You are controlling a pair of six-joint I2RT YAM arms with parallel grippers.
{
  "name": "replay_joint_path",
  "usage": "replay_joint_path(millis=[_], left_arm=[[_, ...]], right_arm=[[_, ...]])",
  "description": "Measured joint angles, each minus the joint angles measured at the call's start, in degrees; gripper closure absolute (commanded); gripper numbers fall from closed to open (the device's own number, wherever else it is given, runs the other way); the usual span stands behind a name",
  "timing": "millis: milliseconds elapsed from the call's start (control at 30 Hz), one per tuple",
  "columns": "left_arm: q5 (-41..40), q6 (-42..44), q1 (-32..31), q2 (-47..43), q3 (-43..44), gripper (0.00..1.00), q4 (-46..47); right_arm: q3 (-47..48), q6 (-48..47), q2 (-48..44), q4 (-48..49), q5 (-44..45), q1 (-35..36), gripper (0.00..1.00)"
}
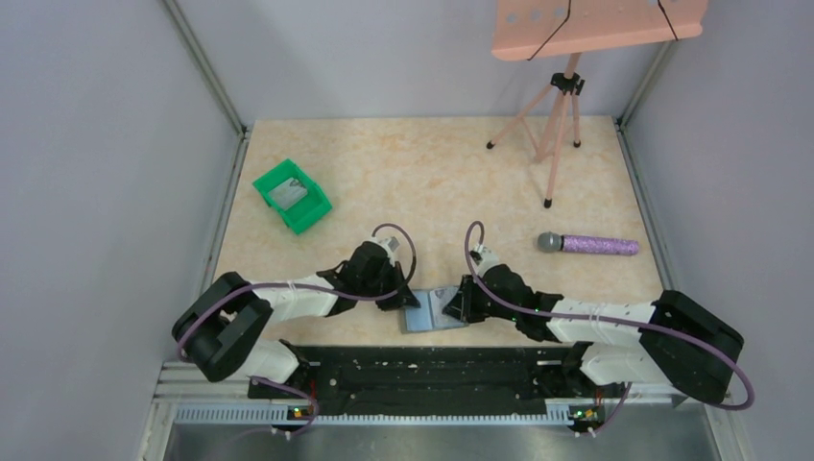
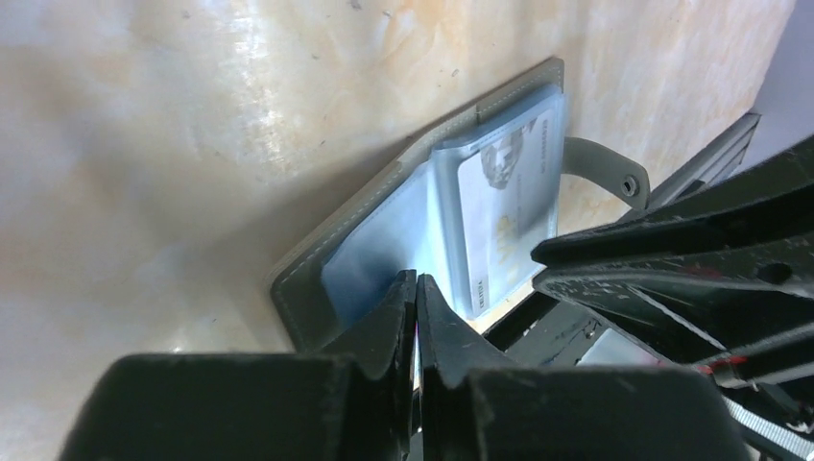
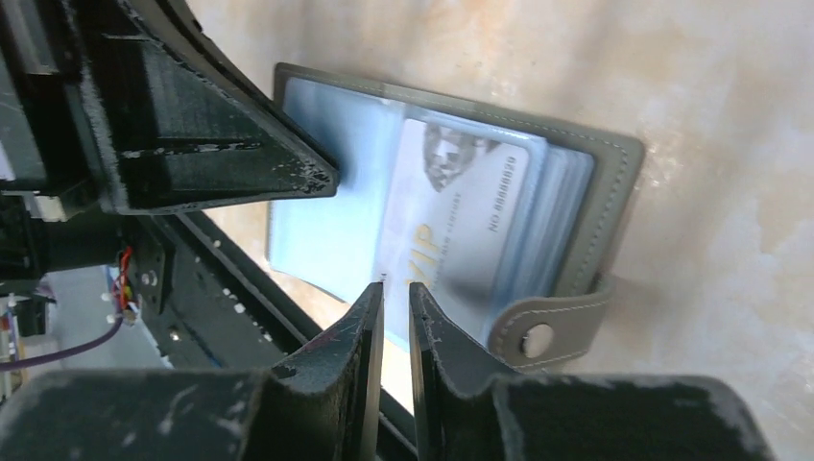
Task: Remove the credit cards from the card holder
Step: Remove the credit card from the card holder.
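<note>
My left fingers: pressed tight together. The left gripper (image 2: 416, 286) meets the bottom edge of a clear sleeve (image 2: 379, 254), and I cannot tell whether a leaf is pinched between the tips.
My right fingers: a thin slit apart. The right gripper (image 3: 394, 293) sits at the lower edge of the pale card (image 3: 451, 206); grasping it or only touching it, I cannot tell.
Card holder: the card holder (image 1: 434, 309) lies open on the table (image 1: 432, 173), at the bottom centre of the overhead view, between my two wrists.
Done: holder opened, strap (image 3: 536, 338) unsnapped.
Left: every card. None lies out on the table, and the one I see sits in its sleeve.
Wrist views only: the card's face and print, the stacked sleeves, the stitched grey cover.
Overhead only: green bin (image 1: 291, 195) at upper left and microphone (image 1: 587, 244) at right, both well apart from the holder.
</note>
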Motion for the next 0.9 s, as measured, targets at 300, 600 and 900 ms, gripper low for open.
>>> replay_joint_path(millis=[300, 600, 900], left_arm=[[1.31, -2.75, -2.8, 3.28, -1.16, 0.77, 10.01], [-0.81, -3.85, -4.04, 3.3, -3.32, 0.73, 13.9], [-3.39, -3.87, -6.08, 3.32, -3.8, 0.71, 14.6]], right_arm=[[-2.25, 0.94, 1.05, 1.18, 2.32, -0.22, 0.89], [-3.82, 3.08, 0.81, 3.58, 2.8, -0.31, 0.88], [-0.85, 1.44, -3.58, -4.87, 4.44, -1.2, 0.79]])
